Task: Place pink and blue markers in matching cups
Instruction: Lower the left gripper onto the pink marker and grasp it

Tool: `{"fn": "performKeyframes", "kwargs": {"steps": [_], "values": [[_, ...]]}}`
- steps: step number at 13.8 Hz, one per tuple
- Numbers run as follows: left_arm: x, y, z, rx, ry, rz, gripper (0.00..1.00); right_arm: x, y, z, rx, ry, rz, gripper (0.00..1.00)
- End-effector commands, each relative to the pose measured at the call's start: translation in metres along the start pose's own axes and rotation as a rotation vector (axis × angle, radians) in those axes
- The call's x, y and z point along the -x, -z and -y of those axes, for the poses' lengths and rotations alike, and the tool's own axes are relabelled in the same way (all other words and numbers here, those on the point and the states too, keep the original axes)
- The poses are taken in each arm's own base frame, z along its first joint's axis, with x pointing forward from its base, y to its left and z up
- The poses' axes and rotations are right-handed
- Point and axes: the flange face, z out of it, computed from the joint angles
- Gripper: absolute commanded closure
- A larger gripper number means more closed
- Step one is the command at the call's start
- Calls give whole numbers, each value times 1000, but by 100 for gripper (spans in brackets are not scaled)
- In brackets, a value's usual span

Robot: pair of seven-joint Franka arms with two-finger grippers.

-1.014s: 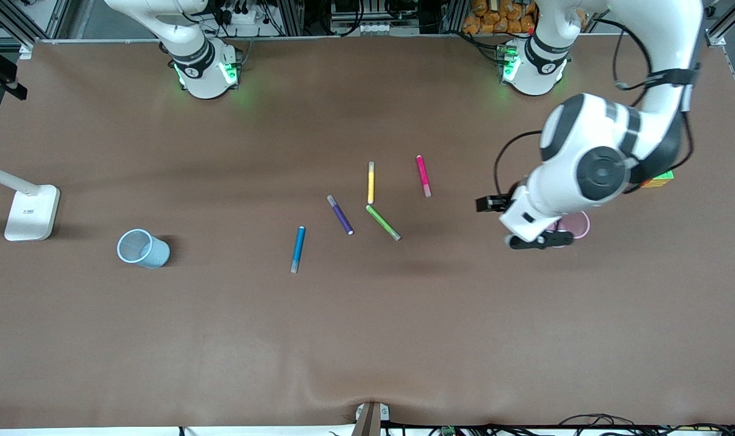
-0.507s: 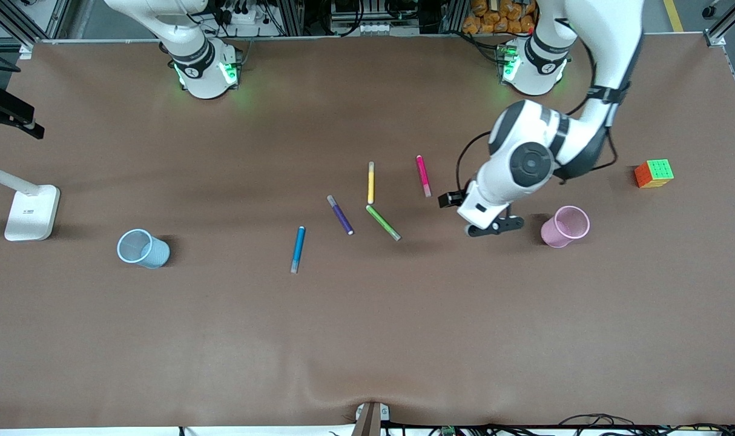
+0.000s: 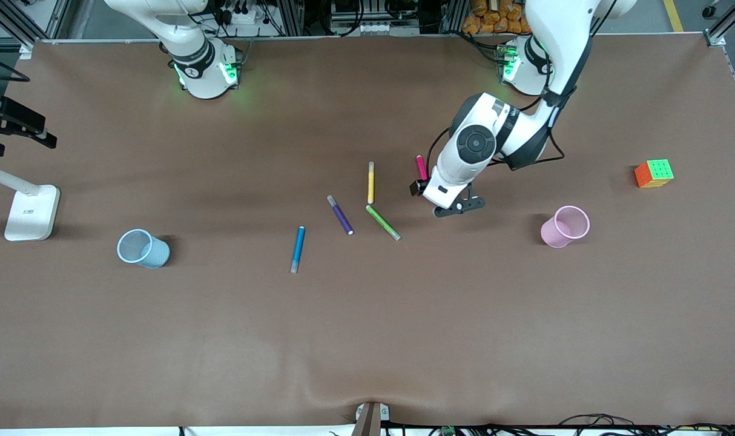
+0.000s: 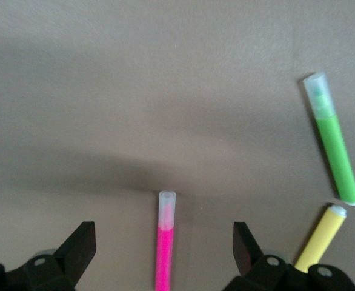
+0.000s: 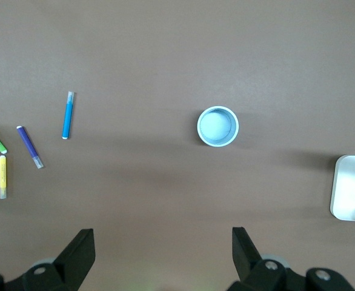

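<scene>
The pink marker (image 3: 420, 163) lies on the table, partly hidden under my left hand. In the left wrist view the marker (image 4: 164, 254) lies between the open fingers of my left gripper (image 4: 163, 230), which hangs some way above it (image 3: 458, 208). The pink cup (image 3: 564, 226) stands upright toward the left arm's end. The blue marker (image 3: 297, 248) lies nearer the front camera. The blue cup (image 3: 142, 248) stands toward the right arm's end. My right gripper (image 5: 162, 233) is open and empty, high over that end (image 3: 17, 124), and its view shows the blue cup (image 5: 218, 126) and blue marker (image 5: 68, 115).
Purple (image 3: 339, 214), yellow (image 3: 371, 181) and green (image 3: 382, 222) markers lie between the pink and blue markers. A colour cube (image 3: 654, 173) sits at the left arm's end. A white lamp base (image 3: 31, 212) stands at the right arm's end.
My left arm has swung from over the pink cup to over the pink marker. My right gripper has come further into the front view at the right arm's end. Nothing on the table moved.
</scene>
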Motion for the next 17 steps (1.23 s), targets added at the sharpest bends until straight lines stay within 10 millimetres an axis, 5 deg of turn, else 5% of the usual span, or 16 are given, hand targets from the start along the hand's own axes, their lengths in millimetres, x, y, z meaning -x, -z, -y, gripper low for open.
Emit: {"fn": "performKeyframes", "kwargs": {"steps": [1,4,9,15,17], "values": [[3,-40,9,26,14,-35,0,-2,1,4,-14,-17,-7,0],[12,-56,1,37,12,-47,10,-6,1,7,-17,-63,-20,0],[18,-48,-2,31,26,-43,29,-23,-15,8,-39,-145,-32,0],[27,-52,1,12,12,-32,69,-59,-62,1,-77,-161,-18,0],[26,-50,3,13,17,-32,100,-80,-95,13,-73,-138,7,0]]}}
